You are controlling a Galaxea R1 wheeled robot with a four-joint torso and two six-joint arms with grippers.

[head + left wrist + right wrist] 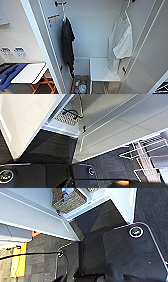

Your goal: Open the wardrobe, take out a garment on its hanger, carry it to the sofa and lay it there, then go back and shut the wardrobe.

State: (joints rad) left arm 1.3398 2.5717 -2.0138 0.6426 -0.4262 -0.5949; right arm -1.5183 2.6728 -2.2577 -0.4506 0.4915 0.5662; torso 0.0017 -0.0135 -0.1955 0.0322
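While wardrobe [50, 50] stands open, white garment [122, 42] hangs inside on hanger [125, 15]; claw state: cannot tell.

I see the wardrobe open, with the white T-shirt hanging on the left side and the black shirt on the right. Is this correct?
Not quite: the sides are swapped. In the head view the wardrobe is open, but the black shirt hangs on the left side and the white T-shirt hangs on the right, each on its own hanger.
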